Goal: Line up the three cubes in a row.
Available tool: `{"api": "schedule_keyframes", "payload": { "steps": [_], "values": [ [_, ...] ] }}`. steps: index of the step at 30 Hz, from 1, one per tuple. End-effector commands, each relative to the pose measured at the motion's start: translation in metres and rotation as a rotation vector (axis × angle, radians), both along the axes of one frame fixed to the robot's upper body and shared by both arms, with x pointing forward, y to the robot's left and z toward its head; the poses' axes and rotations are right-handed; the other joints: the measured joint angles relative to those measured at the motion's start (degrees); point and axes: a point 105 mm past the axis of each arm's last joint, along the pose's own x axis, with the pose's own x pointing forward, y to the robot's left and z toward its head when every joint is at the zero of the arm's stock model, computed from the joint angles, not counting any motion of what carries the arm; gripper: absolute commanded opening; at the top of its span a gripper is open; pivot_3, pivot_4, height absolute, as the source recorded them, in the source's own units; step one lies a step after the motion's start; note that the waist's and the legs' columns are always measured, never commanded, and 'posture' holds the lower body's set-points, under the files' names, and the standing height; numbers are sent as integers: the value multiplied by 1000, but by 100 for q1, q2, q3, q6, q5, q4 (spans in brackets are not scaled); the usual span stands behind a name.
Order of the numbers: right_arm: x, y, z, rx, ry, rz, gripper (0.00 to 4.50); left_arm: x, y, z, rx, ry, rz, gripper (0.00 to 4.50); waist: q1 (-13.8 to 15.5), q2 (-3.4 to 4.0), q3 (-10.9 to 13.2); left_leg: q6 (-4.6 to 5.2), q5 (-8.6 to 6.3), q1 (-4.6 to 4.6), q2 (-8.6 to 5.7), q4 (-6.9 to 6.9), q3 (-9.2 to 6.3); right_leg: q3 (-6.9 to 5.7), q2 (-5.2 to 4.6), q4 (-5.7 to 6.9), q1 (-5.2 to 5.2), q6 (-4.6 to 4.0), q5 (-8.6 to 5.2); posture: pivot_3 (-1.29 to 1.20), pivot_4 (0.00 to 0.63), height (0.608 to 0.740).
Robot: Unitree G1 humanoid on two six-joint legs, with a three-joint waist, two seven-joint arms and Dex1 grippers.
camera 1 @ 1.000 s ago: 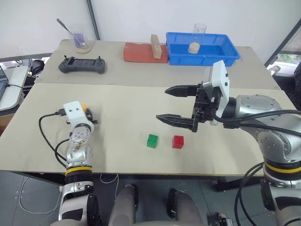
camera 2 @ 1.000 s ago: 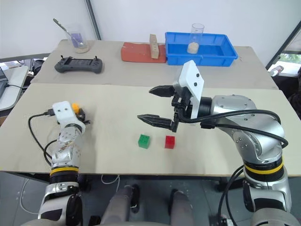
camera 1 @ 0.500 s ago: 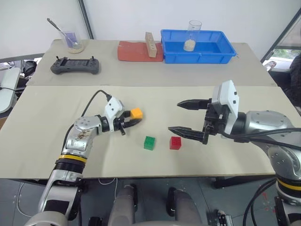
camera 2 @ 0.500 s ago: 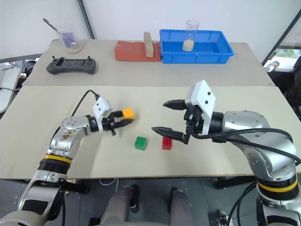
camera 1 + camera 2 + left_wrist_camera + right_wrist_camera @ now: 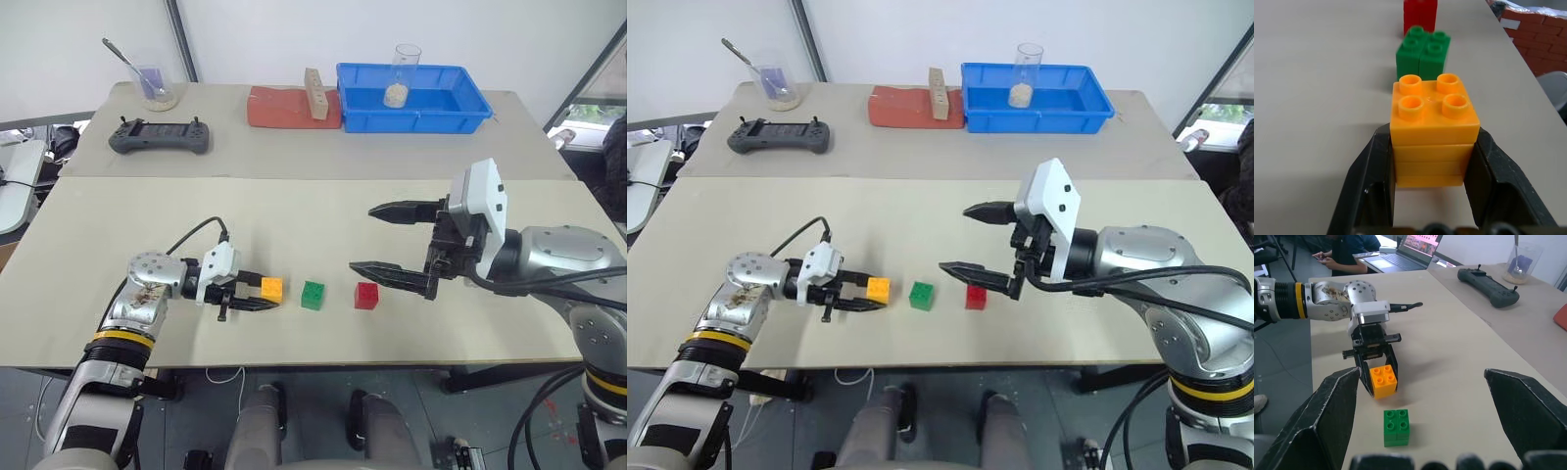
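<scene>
The orange cube (image 5: 1433, 128) looks light and stiff, hard smooth plastic, so prob. a bit slippery; best hold is on two flat opposite side walls, not on the studs. That is how the left gripper (image 5: 252, 295) has it: fingers clamped on both sides, cube upright, four studs up, at or just above the table (image 5: 294, 211), cannot tell if touching. It sits just beside the green cube (image 5: 313, 295), w/ the red cube (image 5: 366, 295) near on the other side, so all three are approx. in one row near the front edge. Each is a small studded block, same shape. The right gripper (image 5: 390, 241) hangs above the table by the red one, jaws wide apart, holding nothing.
</scene>
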Motion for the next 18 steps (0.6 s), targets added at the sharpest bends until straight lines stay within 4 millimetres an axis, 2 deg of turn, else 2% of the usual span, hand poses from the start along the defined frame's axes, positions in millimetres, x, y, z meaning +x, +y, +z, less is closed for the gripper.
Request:
{"api": "schedule_keyframes", "payload": {
  "steps": [1,5,12,18],
  "values": [
    [-5,0,11,-3,-47,10,4500,7,3,7,14,-54,-24,1369,1,0,0,0,0,0,0,0,0,0,0,0,0,0,0,0,150,740],
    [-6,-2,9,-9,-42,6,4500,13,10,8,30,-67,-21,1369,5,0,0,0,0,0,-1,2,0,0,0,0,2,0,0,0,150,740],
    [-4,-5,5,-15,-37,1,4500,9,10,2,51,-62,-55,1369,-6,0,0,1,1,1,-1,4,0,0,0,2,3,0,0,0,150,740],
    [-3,-8,3,-17,-32,-4,4500,10,7,1,50,-52,-51,4370,6,0,0,1,1,0,-1,9,0,0,0,4,6,0,0,0,150,740]
  ]
}}
